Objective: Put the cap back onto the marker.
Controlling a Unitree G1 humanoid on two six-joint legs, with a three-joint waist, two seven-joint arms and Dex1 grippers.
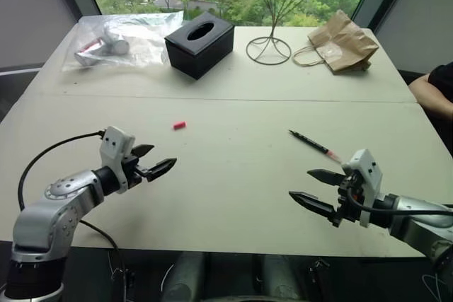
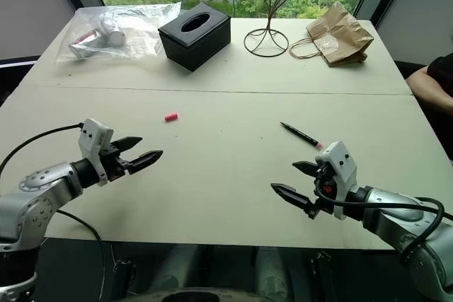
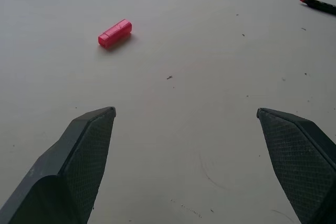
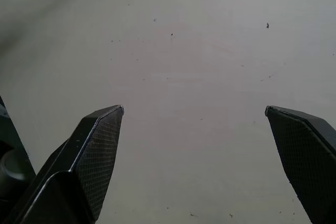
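Pale table (image 1: 233,196), two halves joined by a seam running across.

Left gripper (image 1: 157,161) hovers over the near left part of the table, fingers spread wide, nothing between them. Right gripper (image 1: 316,189) hovers over the near right part, fingers likewise spread wide and empty.

The cap (image 1: 180,126) lies on its side on the table, ahead of the left gripper and a little toward the middle, apart from the fingertips (the left wrist view shows it as a short pink-red cylinder (image 3: 115,32) on bare tabletop).

The marker (image 1: 311,141) lies flat on the right half, dark shaft slanting, its pinkish-red end nearest the right gripper, just beyond that gripper's upper finger. Cap and marker are well apart, with open tabletop between them.

Far side of the table, left to right: a clear plastic bag (image 1: 124,39) with items inside, a black tissue box (image 1: 199,44), a wire stand (image 1: 272,12), a crumpled brown paper bag (image 1: 342,42).

A person's arm (image 1: 435,93) rests at the right edge of the table.
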